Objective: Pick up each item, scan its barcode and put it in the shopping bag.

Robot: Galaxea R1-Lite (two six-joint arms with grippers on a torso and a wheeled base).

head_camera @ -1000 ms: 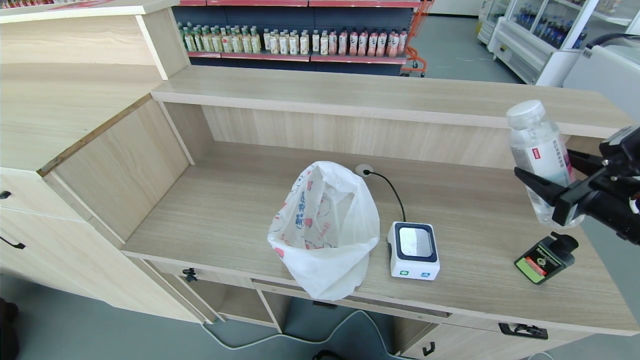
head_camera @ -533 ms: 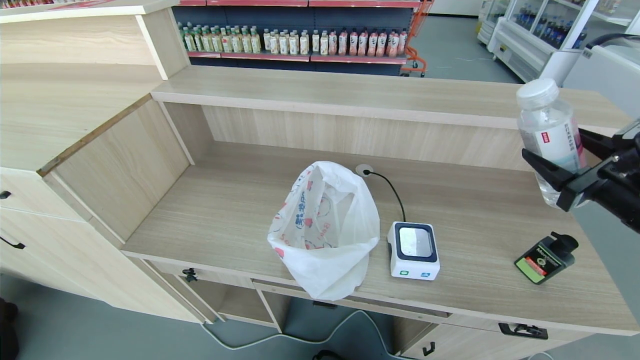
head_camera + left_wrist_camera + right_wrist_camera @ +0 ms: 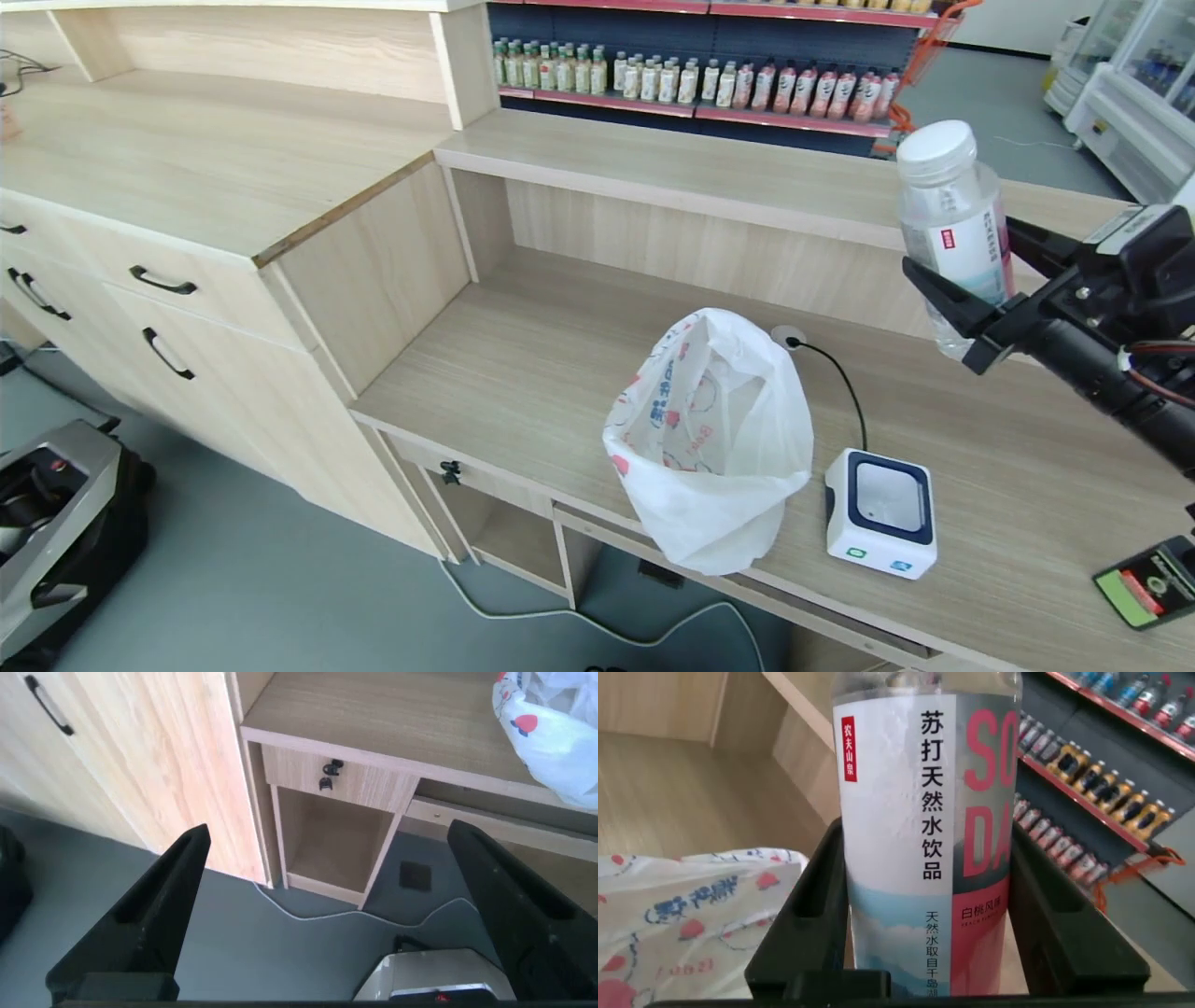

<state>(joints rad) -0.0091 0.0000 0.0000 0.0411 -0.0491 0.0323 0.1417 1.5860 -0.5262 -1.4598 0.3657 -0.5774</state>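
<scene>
My right gripper (image 3: 980, 289) is shut on a clear drink bottle (image 3: 954, 224) with a white cap and a white, pink and blue label, held upright in the air above the counter's right part. The right wrist view has the bottle (image 3: 924, 831) close up between the black fingers (image 3: 799, 924). A white shopping bag (image 3: 711, 439) with red and blue print stands open near the counter's front edge; its rim (image 3: 682, 905) lies below the bottle. A white barcode scanner (image 3: 882, 513) sits just right of the bag. My left gripper (image 3: 327, 915) hangs open high over the floor in front of the counter.
A black-and-green item (image 3: 1146, 583) lies at the counter's (image 3: 523, 373) front right edge. The scanner's cable (image 3: 840, 383) runs back to a grommet. A raised shelf (image 3: 653, 163) borders the counter behind, a taller cabinet (image 3: 187, 187) with drawers on the left. Shelves of bottles (image 3: 691, 79) stand beyond.
The head camera has swung left, shifting the whole scene rightward. My right gripper has lifted the bottle higher and brought it left, toward the scanner and bag.
</scene>
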